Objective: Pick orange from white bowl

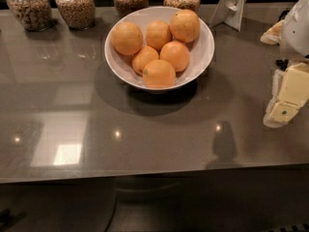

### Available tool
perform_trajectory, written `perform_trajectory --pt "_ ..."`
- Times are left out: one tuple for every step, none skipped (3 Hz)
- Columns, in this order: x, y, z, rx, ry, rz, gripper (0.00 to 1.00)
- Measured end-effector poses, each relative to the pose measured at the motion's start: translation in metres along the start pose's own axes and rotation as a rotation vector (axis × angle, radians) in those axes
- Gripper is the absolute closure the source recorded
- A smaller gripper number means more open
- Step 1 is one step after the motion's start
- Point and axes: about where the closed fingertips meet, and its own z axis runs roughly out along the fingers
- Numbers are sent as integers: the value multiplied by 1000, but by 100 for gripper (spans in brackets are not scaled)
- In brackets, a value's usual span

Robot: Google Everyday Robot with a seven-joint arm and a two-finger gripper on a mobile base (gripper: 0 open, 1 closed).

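Observation:
A wide white bowl (205,52) stands on the grey counter at the back centre and holds several oranges in a heap. A large round orange (184,25) lies highest, at the bowl's back right. Other large ones lie at the left (127,38) and the front (159,74). A smaller orange (144,58) sits between them. My gripper (284,100), cream and white, hangs at the right edge of the view. It is above the counter, well to the right of the bowl, touches nothing and holds nothing.
Several glass jars of grain (76,6) line the counter's back edge behind the bowl. A white stand (231,6) is at the back right. The counter's front edge (154,175) runs across the lower view.

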Motion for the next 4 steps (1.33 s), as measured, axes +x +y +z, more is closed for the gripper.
perform_trajectory --pt "0 0 0 0 0 0 0" --pt "-7 -6 0 29 -56 -19 0" --pt "-30 -29 5 84 -189 -86 0" --pt "-66 -63 12 129 -303 -191 0"
